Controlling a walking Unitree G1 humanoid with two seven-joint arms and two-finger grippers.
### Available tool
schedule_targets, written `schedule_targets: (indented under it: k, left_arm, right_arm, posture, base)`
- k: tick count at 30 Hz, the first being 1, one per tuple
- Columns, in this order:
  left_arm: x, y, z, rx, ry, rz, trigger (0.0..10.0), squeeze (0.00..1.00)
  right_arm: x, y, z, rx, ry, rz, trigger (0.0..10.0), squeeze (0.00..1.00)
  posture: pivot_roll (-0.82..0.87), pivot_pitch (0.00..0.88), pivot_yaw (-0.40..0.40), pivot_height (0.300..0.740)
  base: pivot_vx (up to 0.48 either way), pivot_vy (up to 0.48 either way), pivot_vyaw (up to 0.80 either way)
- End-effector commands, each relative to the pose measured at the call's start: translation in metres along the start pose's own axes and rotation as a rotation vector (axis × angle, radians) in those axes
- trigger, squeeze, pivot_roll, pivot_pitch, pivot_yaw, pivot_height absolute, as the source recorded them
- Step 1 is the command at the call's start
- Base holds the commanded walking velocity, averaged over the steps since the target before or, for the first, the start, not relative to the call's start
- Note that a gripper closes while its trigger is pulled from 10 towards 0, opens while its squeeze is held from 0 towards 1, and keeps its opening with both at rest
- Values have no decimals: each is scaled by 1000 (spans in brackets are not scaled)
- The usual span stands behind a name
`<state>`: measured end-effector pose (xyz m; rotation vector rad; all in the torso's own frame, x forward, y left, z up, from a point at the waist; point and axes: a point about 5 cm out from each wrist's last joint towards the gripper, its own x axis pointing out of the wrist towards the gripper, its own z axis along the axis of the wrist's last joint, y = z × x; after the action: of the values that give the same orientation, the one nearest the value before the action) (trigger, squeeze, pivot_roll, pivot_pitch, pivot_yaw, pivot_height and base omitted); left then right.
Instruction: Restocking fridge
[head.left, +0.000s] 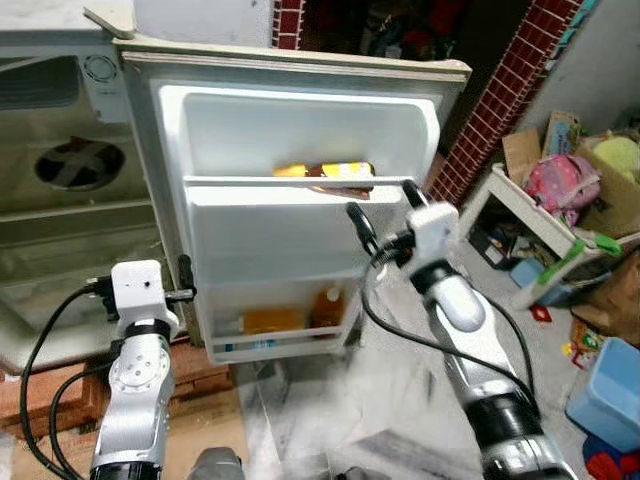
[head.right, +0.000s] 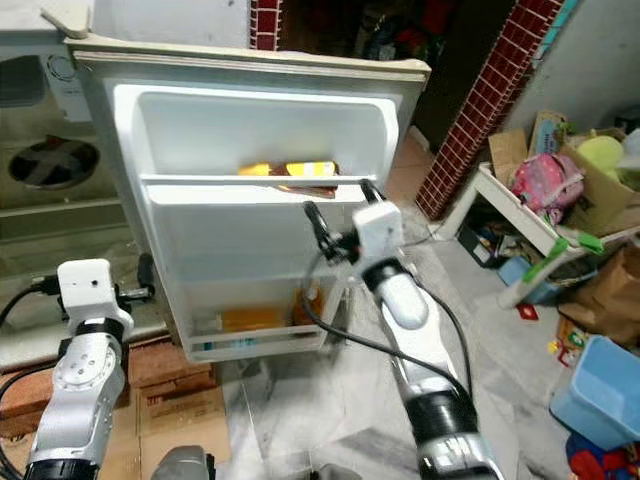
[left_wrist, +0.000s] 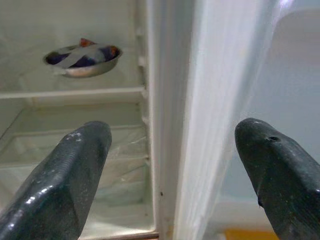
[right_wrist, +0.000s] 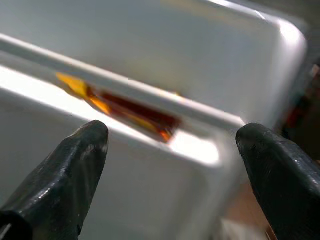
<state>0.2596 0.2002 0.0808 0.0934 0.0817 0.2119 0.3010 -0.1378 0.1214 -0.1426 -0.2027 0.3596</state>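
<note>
The white fridge door (head.left: 300, 130) stands open towards me. On its upper shelf lies a bottle (head.left: 330, 172) of brown liquid with a yellow label, also in the right wrist view as bottle (right_wrist: 135, 107). The lower door shelf holds an orange bottle (head.left: 328, 308) and a yellow carton (head.left: 272, 320). My right gripper (head.left: 385, 212) is open and empty, just in front of the upper shelf rail. My left gripper (head.left: 186, 285) is open at the door's hinge edge, with the edge between its fingers (left_wrist: 60, 185). Inside the fridge a metal bowl (left_wrist: 82, 59) rests on a shelf.
The fridge body (head.left: 70, 170) is on my left. A brick pillar (head.left: 500, 90) rises behind the door. To the right are a white bench (head.left: 520, 215), a pink bag (head.left: 562, 180), cardboard boxes and a blue bin (head.left: 610, 390). Cardboard (head.left: 60, 390) lies on the floor at lower left.
</note>
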Motion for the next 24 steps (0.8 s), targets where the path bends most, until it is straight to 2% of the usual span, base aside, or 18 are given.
schedule_targets:
  k: [1,3,4,7,13,15,17,24]
  left_arm:
    - [1,-9,6,-2,-19,-32,10000,0]
    - [1,-9,6,-1,-19,-30,10000,0]
    - [3,-10,6,7,-19,-22,10000,0]
    - [6,-10,8,17,-20,-17,10000,0]
    - [7,-9,11,20,-27,-5,10000,0]
    - [6,-8,9,19,-16,15,10000,0]
    - [4,-10,9,26,-18,5,10000,0]
    - [6,-9,9,28,-18,6,10000,0]
  right_arm:
    - [1,-5,10,-10,-20,-12,10000,4]
    - [-1,-5,9,-5,-4,-16,10000,0]
    - [-2,-10,4,-61,47,-40,10000,0]
    - [-1,-15,0,-75,111,-57,10000,0]
    - [8,-18,4,-61,107,-69,10000,0]
    - [8,-18,3,-85,126,-77,10000,0]
    - [7,-19,-3,-68,163,-95,10000,0]
    - [8,-20,-2,-89,163,-83,10000,0]
  posture:
    - [76,0,-98,716]
    - [76,0,-96,716]
    - [77,0,-93,716]
    - [79,0,-93,716]
    - [89,0,-97,716]
    - [92,0,-98,716]
    - [94,0,-97,716]
    - [88,0,-90,716]
  base:
    - [0,0,0]
    - [0,-300,0]
    - [0,-259,0]
    - [0,-271,0]
    - [0,-276,800]
    - [0,-302,800]
    - [0,-334,800]
    - [0,-340,641]
